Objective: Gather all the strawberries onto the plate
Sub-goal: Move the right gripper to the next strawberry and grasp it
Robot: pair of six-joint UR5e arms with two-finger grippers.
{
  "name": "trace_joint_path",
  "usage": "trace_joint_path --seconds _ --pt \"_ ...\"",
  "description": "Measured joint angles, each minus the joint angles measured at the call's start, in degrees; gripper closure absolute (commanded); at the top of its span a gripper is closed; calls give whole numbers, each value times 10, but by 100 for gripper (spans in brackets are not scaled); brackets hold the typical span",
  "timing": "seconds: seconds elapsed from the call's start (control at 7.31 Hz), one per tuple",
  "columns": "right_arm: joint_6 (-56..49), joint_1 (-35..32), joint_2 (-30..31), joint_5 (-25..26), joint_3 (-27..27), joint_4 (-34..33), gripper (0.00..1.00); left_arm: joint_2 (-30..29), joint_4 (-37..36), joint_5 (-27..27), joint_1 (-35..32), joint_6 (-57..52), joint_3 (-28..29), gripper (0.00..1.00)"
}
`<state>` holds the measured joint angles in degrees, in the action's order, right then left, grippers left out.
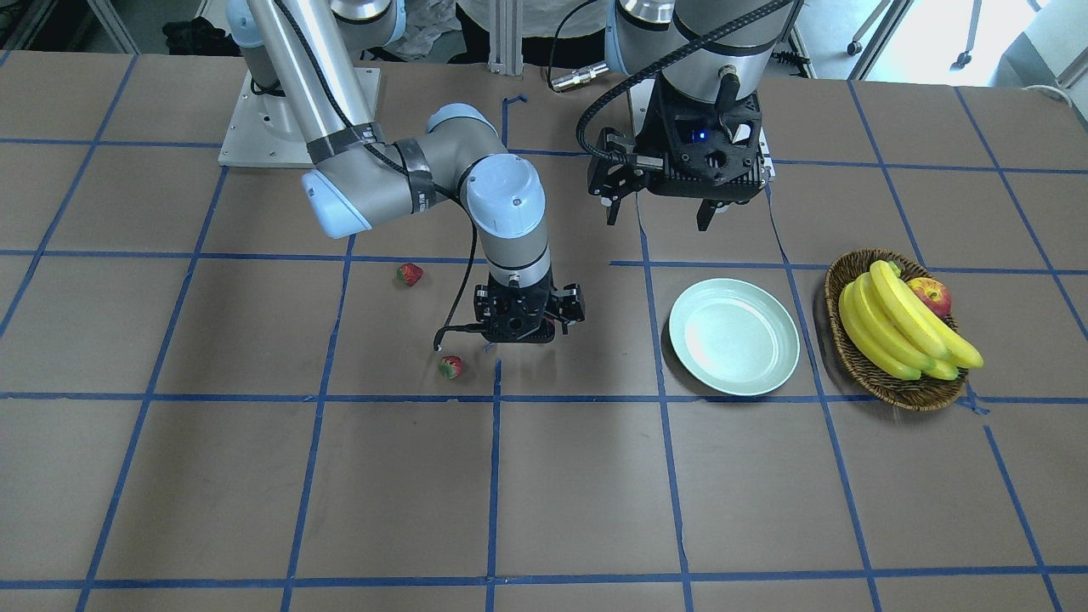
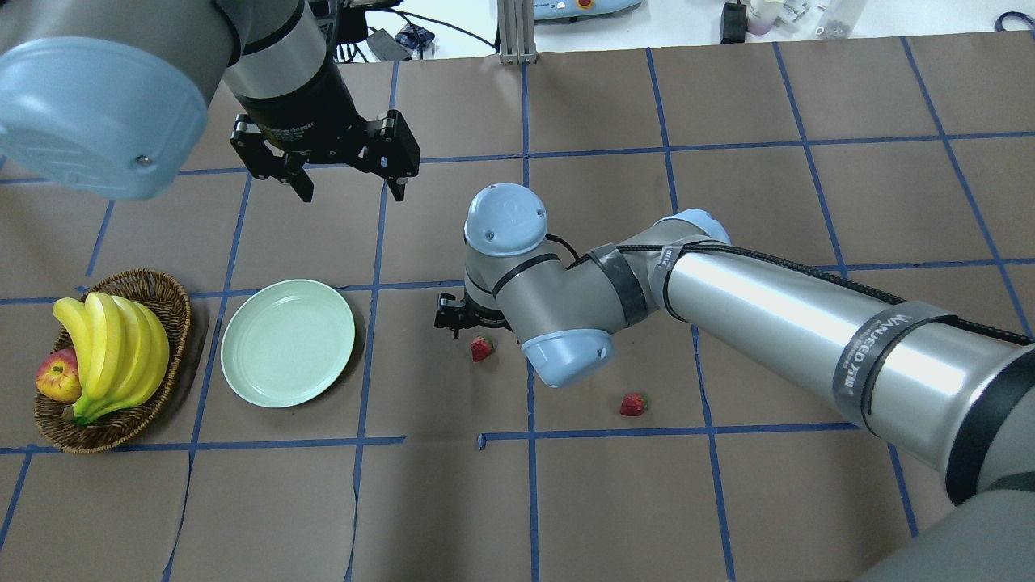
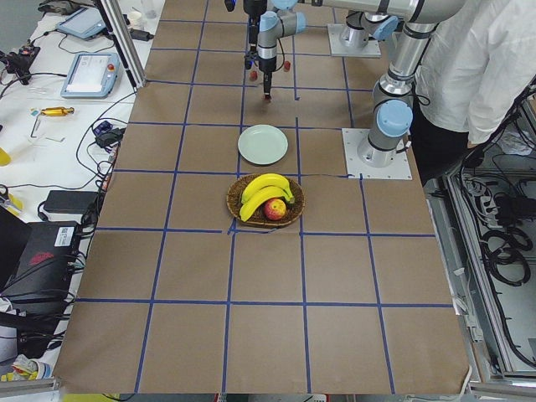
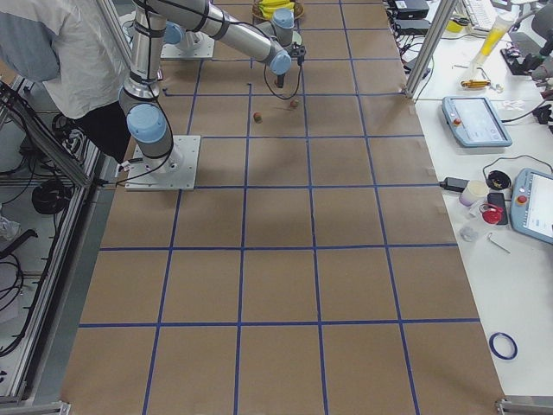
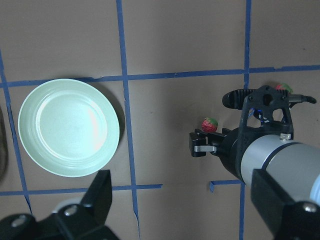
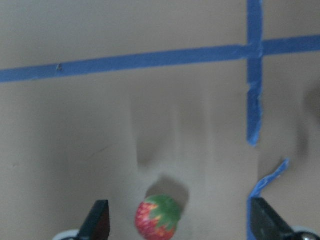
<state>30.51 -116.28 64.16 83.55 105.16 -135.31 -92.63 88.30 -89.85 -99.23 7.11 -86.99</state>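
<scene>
Three strawberries (image 2: 482,348) lay outside the plate (image 2: 287,342); the right gripper (image 6: 182,217), jaws apart over the one nearest the plate, was moving.

The right wrist view is blurred, and its bottom edge cuts off the right gripper (image 6: 180,222)

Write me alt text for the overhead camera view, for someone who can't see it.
The right gripper hangs over one strawberry mid-table; another strawberry lies to its right. At left sit an empty green plate and a basket of bananas, the open left gripper hovering beyond them.
</scene>
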Motion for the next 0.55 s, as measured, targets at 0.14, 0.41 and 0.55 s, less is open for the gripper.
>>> trace_joint_path --seconds 0.14,0.41,0.55 --pt "-23 25 5 14 0 5 0 0 0 0 0 0 -1 0" --pt "-44 65 9 36 -8 27 0 1 0 0 0 2 -3 0" --pt "-46 72 8 50 -14 42 0 0 0 -1 0 3 -3 0"
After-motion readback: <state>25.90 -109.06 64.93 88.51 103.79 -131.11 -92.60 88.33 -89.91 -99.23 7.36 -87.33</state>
